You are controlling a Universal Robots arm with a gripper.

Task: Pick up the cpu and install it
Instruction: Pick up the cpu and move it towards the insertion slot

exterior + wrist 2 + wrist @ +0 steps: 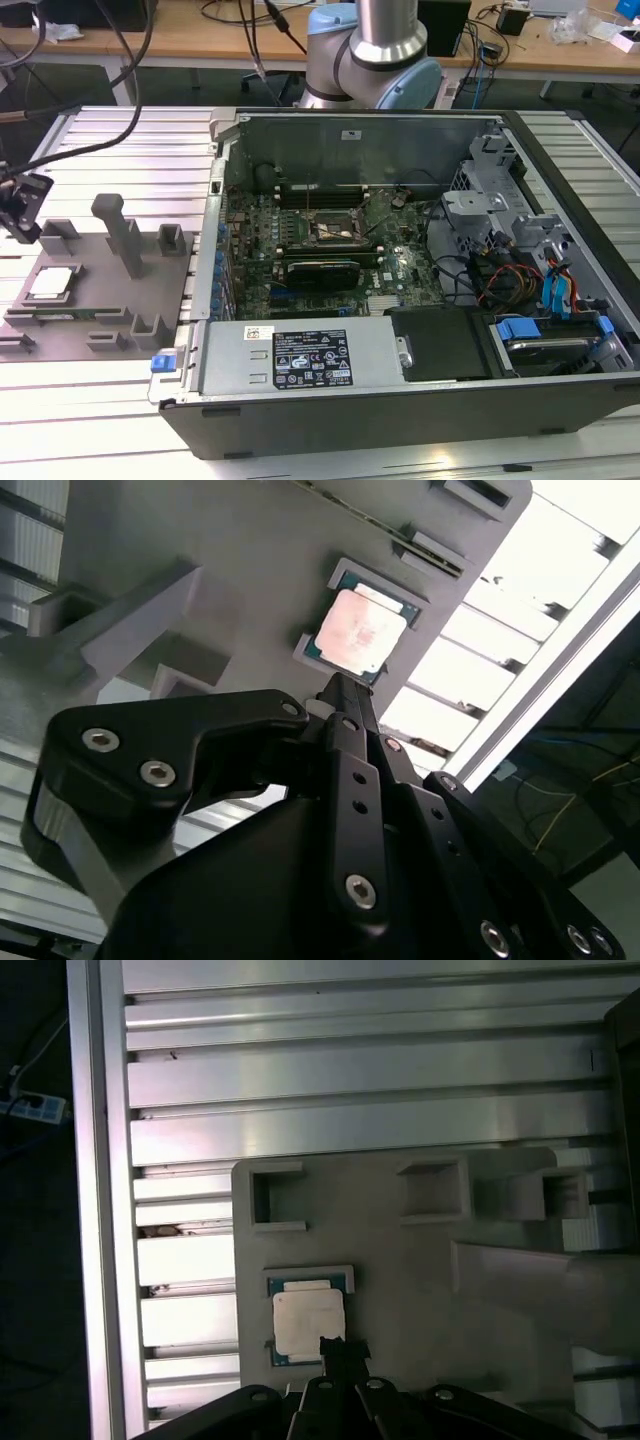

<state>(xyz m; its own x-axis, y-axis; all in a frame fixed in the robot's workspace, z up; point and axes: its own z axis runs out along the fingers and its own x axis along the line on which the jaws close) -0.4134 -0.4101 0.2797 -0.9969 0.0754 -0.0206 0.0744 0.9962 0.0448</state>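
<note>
The cpu (52,283) is a small square chip with a silvery top. It lies flat in a shallow pocket of the grey fixture plate (100,300), at the exterior view's left. Both wrist views show the cpu (362,630) (308,1322) from above. My gripper (22,215) hangs above the fixture's left end, a little off the chip. In the wrist views the black fingertips (338,687) (341,1350) sit together just at the chip's edge, with nothing between them. The motherboard's socket (335,228) lies open inside the computer case.
The open computer case (400,270) takes up the middle and right, with its power supply (300,360) along the near side. Grey posts and blocks (125,235) stand up from the fixture beside the chip. A slotted aluminium table (120,140) lies under everything.
</note>
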